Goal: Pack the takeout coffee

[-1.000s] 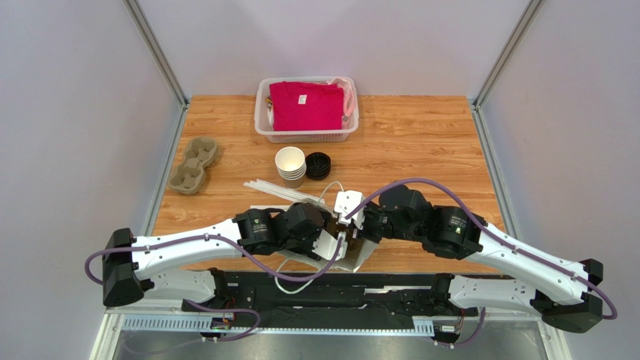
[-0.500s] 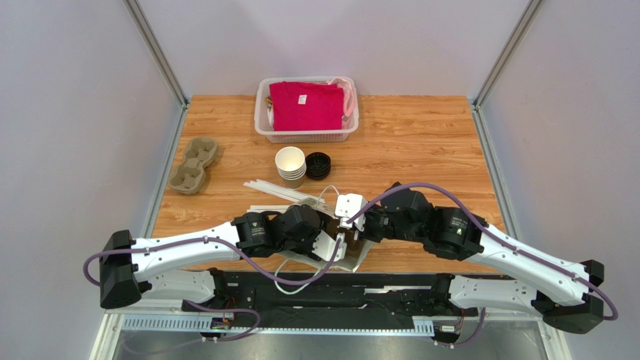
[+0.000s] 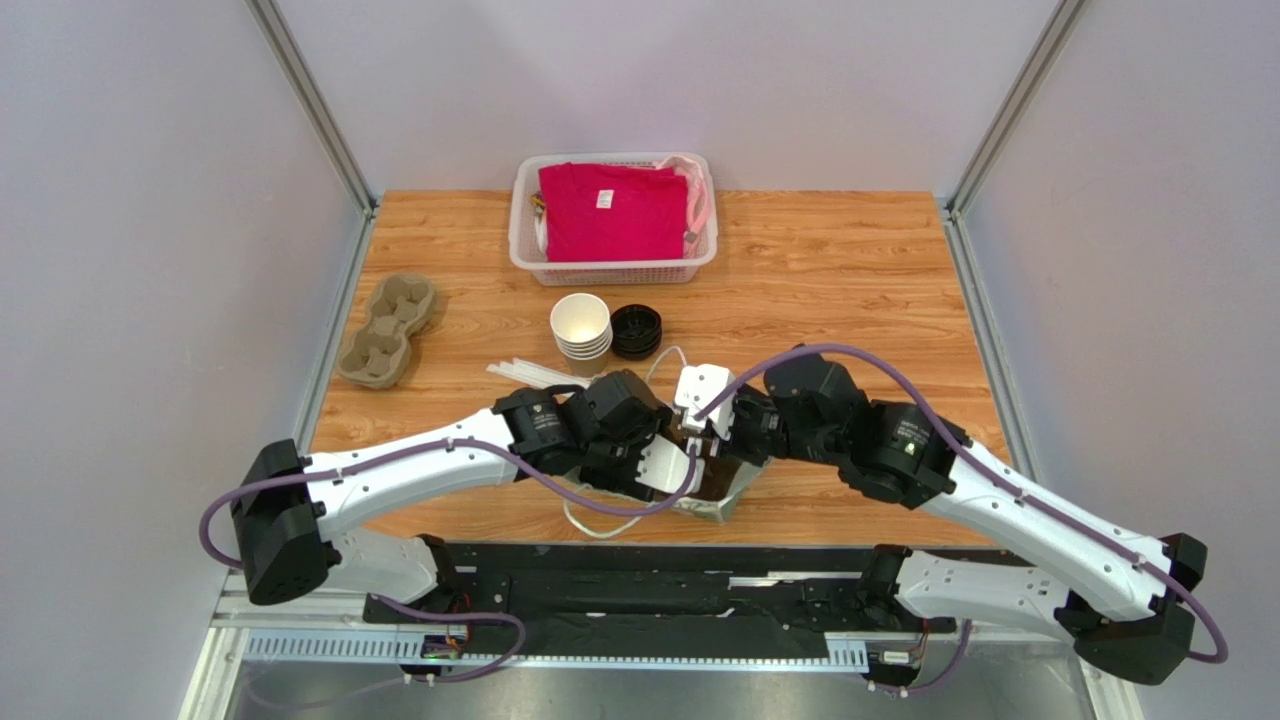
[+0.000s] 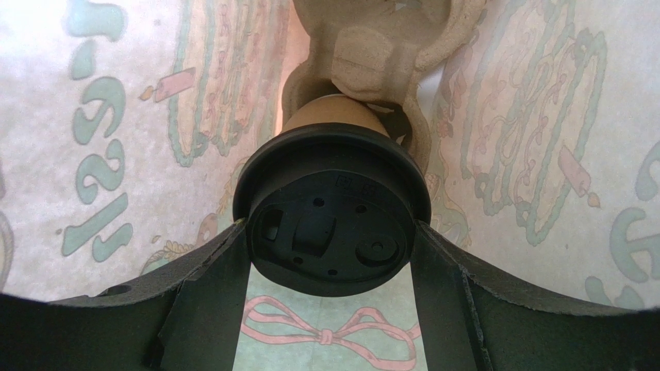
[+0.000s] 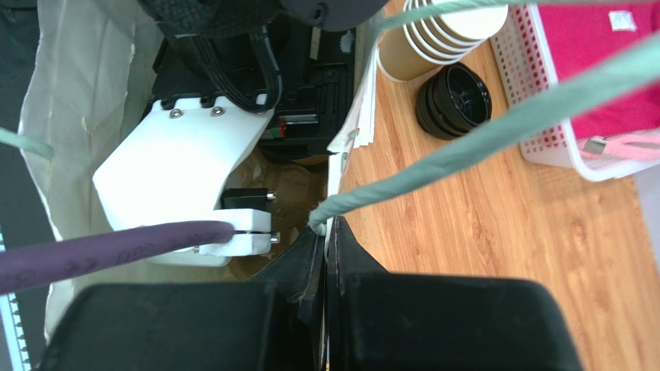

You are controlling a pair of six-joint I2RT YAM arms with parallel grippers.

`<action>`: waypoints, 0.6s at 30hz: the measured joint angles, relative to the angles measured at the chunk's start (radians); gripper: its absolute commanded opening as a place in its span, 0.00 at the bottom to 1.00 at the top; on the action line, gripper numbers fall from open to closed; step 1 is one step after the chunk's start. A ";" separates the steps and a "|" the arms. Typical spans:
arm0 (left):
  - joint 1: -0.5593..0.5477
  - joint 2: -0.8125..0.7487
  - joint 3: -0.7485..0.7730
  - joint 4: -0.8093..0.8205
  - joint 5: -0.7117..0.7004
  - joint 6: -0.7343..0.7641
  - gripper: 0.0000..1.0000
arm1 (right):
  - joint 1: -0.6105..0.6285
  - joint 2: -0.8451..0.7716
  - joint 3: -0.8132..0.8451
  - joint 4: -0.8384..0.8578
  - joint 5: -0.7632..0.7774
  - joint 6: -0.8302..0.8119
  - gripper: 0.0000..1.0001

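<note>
Tan black-lidded paper cup (image 4: 331, 209) is clamped by the left tool (image 4: 331, 232) inside the printed paper bag (image 4: 116, 116) (rim pinched by the right tool (image 5: 325, 241)); seating and release seem due.

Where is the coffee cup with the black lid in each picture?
Top view: not seen; the arms cover it.
Left wrist: dead centre, coffee cup gripped by the left hand.
Right wrist: not seen.
Shared landmark: the paper bag, in all three views.
</note>
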 measured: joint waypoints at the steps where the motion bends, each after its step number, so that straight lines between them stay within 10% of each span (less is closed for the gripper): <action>1: 0.010 0.013 0.011 -0.011 0.011 0.002 0.00 | -0.025 0.008 0.002 0.005 -0.019 0.003 0.00; 18: 0.180 0.303 0.335 -0.230 0.180 0.035 0.00 | -0.331 0.204 0.137 0.009 -0.242 -0.002 0.00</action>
